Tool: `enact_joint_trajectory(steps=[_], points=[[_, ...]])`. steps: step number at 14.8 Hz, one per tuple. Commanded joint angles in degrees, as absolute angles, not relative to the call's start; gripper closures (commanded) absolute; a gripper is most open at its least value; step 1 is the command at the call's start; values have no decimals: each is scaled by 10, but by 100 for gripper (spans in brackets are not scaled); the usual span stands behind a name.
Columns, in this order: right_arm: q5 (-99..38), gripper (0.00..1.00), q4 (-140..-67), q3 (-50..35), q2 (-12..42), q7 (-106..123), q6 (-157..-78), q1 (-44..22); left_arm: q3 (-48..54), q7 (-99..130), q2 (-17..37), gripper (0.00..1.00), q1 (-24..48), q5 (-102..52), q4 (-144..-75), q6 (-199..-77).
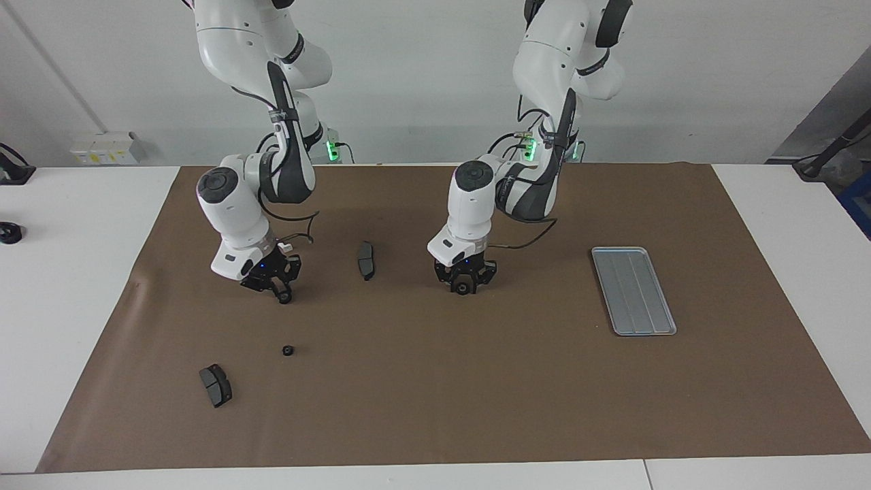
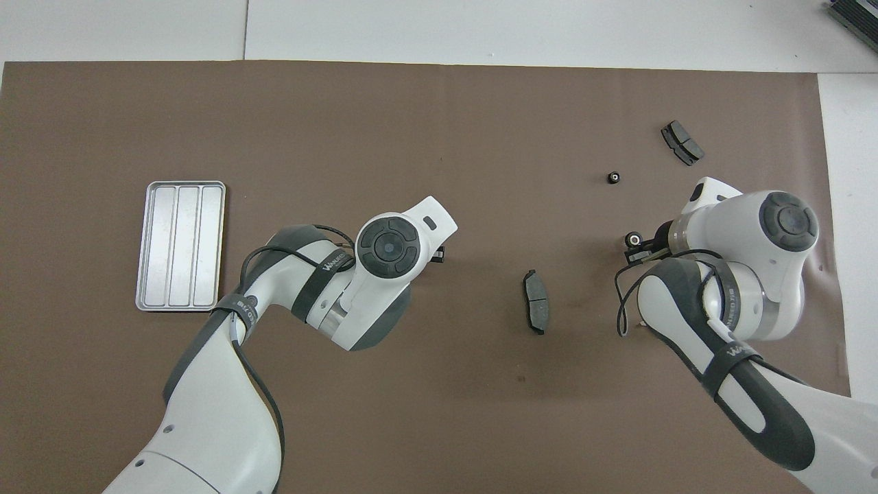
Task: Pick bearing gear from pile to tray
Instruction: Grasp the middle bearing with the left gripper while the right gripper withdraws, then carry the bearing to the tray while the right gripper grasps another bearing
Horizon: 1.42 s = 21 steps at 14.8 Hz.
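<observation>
Over brown mat (image 1: pixel 476 381), both arms bent low

- A small black round gear (image 1: pixel 463 288) sits in the left hand (image 1: pixel 463 286), which is still closing on it.
- Another gear (image 1: pixel 284 297) is at the right hand's (image 1: pixel 280 292) tips.
- A third gear (image 1: pixel 288 350) lies loose.
- The flat silver tray (image 1: pixel 633 290) lies toward the left arm's end.
</observation>
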<state>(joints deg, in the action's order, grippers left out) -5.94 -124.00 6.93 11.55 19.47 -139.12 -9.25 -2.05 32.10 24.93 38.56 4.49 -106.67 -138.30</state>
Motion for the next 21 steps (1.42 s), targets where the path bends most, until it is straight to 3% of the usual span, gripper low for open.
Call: enact_joint_trajectory(steps=[1, 6, 9, 12, 15, 21], points=[[-72, 100, -1202, 62, 92, 119, -1353, -94, -31, 359, 244, 100, 386, 59, -1065, -1369], [-72, 100, -1123, 57, 76, 16, -1251, -114, -61, 350, 194, 100, 372, 61, -1069, -1328], [-71, 100, -1078, 55, 81, -101, -1213, -157, -62, 280, 143, 100, 302, 61, -1091, -1303], [-72, 100, -1053, 54, 98, -221, -1241, -220, -61, 174, 116, 100, 222, 61, -1111, -1280], [-71, 100, -1007, 54, 150, -335, -1268, -298, -59, 100, 119, 100, 147, 59, -1112, -1298], [-72, 100, -991, 54, 263, -459, -1410, -405, -57, 38, 115, 100, 84, 47, -1185, -1419]])
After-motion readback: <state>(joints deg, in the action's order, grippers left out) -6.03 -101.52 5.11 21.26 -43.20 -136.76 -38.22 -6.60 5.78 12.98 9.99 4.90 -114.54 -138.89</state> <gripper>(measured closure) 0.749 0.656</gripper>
